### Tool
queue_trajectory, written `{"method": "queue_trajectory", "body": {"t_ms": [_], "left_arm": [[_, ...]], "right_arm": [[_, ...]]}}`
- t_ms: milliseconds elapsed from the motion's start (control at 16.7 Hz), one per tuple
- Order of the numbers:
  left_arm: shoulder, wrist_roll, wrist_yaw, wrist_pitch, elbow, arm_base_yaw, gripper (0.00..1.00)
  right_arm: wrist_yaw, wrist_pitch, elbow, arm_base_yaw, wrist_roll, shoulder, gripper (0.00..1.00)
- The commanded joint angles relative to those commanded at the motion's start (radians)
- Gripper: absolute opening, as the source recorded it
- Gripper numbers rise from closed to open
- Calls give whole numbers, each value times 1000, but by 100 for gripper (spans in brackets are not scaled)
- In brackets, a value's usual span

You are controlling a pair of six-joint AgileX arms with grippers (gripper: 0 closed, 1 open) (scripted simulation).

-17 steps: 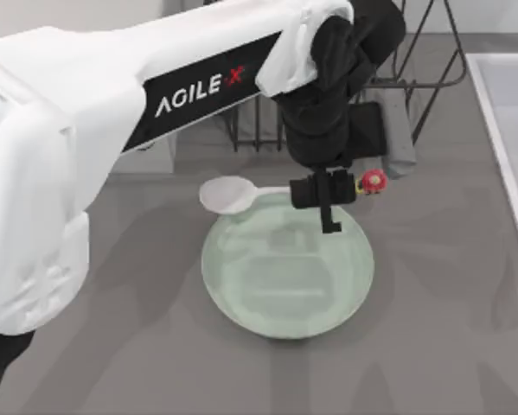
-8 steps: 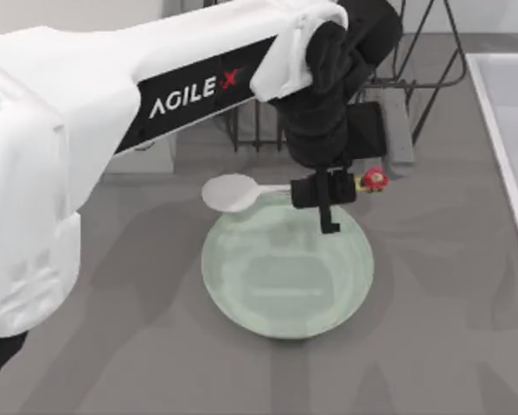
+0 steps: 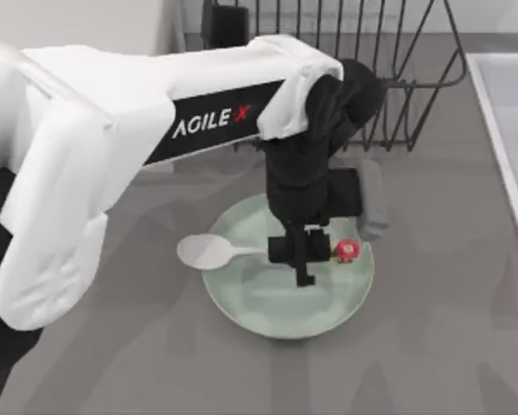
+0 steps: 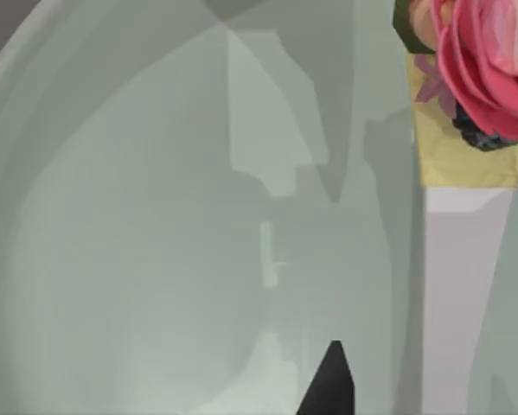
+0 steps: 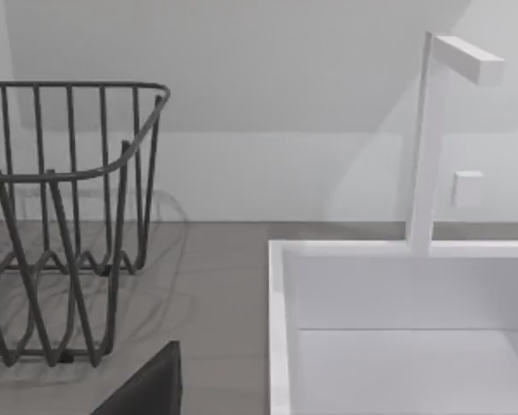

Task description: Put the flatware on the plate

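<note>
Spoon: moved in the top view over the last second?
Yes. The spoon, held in the left gripper, shifted toward the view's bottom: its handle now crosses the plate, rather than lying along the far rim.

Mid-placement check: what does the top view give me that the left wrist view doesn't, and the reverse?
Top view alone: the whole spoon, its bowl past the plate's left rim while its handle crosses the plate, the left gripper shut on that handle, plus the wire rack behind.
Left wrist view alone: the red knob close up, shaped like a rose.
Both: the pale green plate beneath the spoon, and the knob above the plate.
</note>
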Motion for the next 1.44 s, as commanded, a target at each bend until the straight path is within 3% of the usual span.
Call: {"method": "queue_trajectory", "body": {"t_ms": [300,1080,1440], "left_arm": [[5,0,3,-2,-5,0,0],[5,0,3,-2,-5,0,98],[5,0,3,-2,-5,0,100]], "right_arm": [[0,0,0,0,0,0,100],[0,0,0,0,0,0,100],[0,0,0,0,0,0,100]]}}
